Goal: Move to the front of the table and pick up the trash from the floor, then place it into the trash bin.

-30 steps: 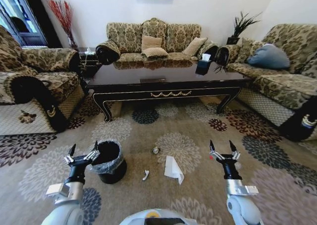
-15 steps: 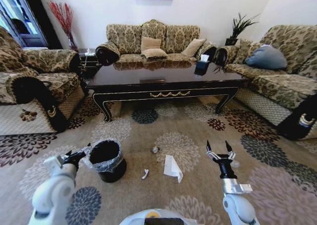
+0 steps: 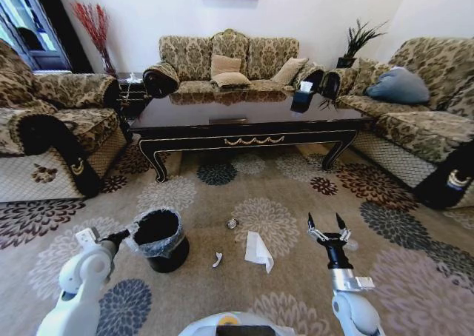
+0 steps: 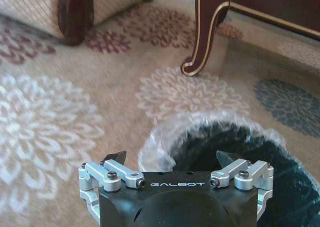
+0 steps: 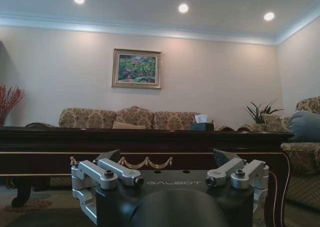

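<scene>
The word GALBOT is printed in pale letters on the black body of each gripper, readable in both wrist views.

The left gripper [image 4: 172, 162] hovers at the left rim of the trash bin [image 3: 160, 238], its fingers spread wide and empty. In the left wrist view the bin's clear liner [image 4: 200, 124] crinkles around a dark interior, and a curved table leg [image 4: 205, 32] with gold edging stands beyond it on the carpet. The right gripper [image 3: 326, 228] is held upright above the floral carpet [image 3: 281, 195] toward the robot's right, its fingers also wide apart and holding nothing; its wrist camera looks level at the table's front apron with the gold scroll ornament [image 5: 145, 162].

The trash lies on the carpet between the bin and the right gripper. The crumpled white tissue [image 3: 258, 251] is elongated, its long axis running away from the robot toward the table [image 3: 244, 121]. The small white scrap [image 3: 218, 260] is a thin curved sliver lying nearly the same way, between the bin and the tissue. The small round metallic bit [image 3: 232, 223] sits farther out, nearer the table's front edge.

A dark tissue box [image 3: 302, 96] stands near the table's far right corner.
</scene>
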